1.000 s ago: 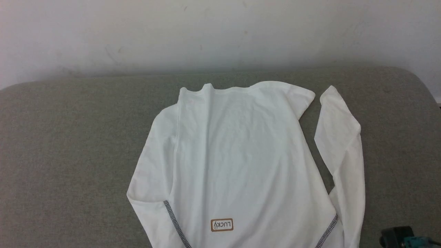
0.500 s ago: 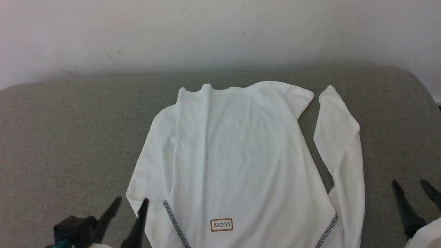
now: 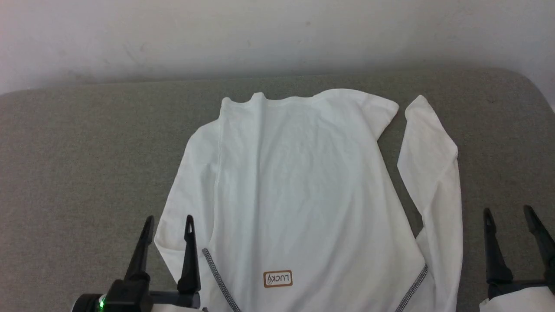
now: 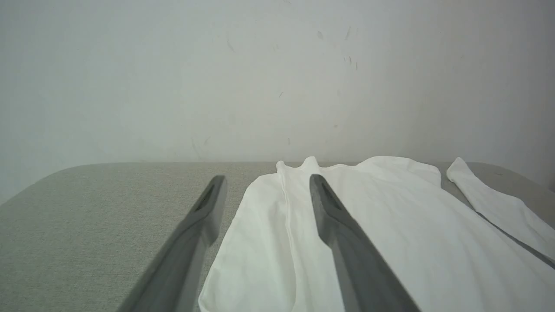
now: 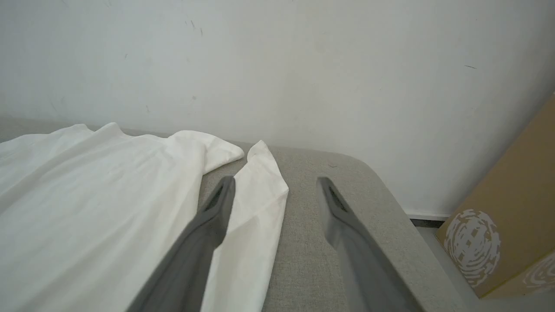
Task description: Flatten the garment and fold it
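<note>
The garment, a white long-sleeved shirt, lies spread on the grey surface with its hem far from me and its brown-bordered chest patch near the bottom edge. Dark zigzag stitching runs along both shoulder seams. One sleeve lies apart at the right; the other is folded along the left side. My left gripper hovers open over the left shoulder edge, seen also in the left wrist view above the garment. My right gripper stands open just right of the sleeve.
A pale wall rises directly behind the grey surface. The surface's rounded right corner drops off near my right gripper, and a brown cardboard box stands on the floor beyond it. Bare grey surface stretches to the left of the garment.
Both grippers have risen into the head view from the bottom edge, open, the left by the shoulder, the right beside the sleeve. The camera has tilted slightly, shifting the picture upward.
</note>
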Robot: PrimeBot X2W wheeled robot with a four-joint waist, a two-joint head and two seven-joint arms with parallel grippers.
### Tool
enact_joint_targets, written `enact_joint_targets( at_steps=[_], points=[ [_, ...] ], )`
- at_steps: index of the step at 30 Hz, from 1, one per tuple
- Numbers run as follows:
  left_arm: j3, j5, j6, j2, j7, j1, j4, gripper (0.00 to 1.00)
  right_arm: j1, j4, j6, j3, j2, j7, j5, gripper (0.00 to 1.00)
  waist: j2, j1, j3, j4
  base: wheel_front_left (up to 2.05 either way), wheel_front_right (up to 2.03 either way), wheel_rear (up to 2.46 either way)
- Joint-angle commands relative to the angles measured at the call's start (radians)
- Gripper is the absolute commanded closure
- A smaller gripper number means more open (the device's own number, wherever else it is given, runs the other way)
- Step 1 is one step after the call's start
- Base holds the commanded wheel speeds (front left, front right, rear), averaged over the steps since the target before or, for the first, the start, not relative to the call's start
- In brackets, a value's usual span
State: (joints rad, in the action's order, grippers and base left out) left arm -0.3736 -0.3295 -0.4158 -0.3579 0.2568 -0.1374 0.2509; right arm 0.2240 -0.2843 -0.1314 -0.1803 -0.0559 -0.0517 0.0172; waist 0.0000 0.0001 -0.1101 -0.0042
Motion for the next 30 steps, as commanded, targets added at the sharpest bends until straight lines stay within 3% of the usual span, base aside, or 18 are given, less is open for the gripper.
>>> enact_joint_targets(
  at_steps=[1,8,14,22,26,30],
  points=[
    [0.014,0.028,0.021,0.022,0.004,-0.009,-0.026,0.0,-0.008,0.031,0.001,0.0,0.005,-0.027,-0.008,0.0,0.0,-0.0001,-0.004,-0.001,0.0,0.0,0.0],
    [0.087,0.056,0.092,0.052,0.005,-0.021,-0.067,0.0,-0.025,0.089,0.001,-0.003,0.005,-0.062,-0.057,0.0,0.0,-0.0001,-0.013,0.002,0.0,0.0,0.0],
    [0.121,0.014,0.202,-0.037,-0.057,0.091,-0.143,0.0,-0.053,0.077,0.001,-0.004,0.005,-0.056,-0.068,0.0,0.0,-0.0001,-0.06,0.009,0.0,0.0,0.0],
    [0.138,-0.071,0.36,-0.189,-0.384,0.41,-0.136,0.0,-0.106,0.07,0.001,0.013,0.006,-0.06,-0.086,0.0,0.0,-0.0001,-0.195,-0.001,0.0,0.0,0.0],
    [0.125,-0.166,0.445,-0.23,-0.581,0.563,-0.161,0.0,-0.134,0.076,0.001,0.018,0.006,-0.069,-0.092,0.0,0.0,-0.0001,-0.267,-0.007,0.0,0.0,0.0],
    [0.118,-0.232,0.48,-0.248,-0.725,0.699,-0.208,0.0,-0.162,0.079,0.001,0.02,0.006,-0.077,-0.094,0.0,0.0,-0.0001,-0.331,-0.009,0.0,0.0,0.0]
  ],
)
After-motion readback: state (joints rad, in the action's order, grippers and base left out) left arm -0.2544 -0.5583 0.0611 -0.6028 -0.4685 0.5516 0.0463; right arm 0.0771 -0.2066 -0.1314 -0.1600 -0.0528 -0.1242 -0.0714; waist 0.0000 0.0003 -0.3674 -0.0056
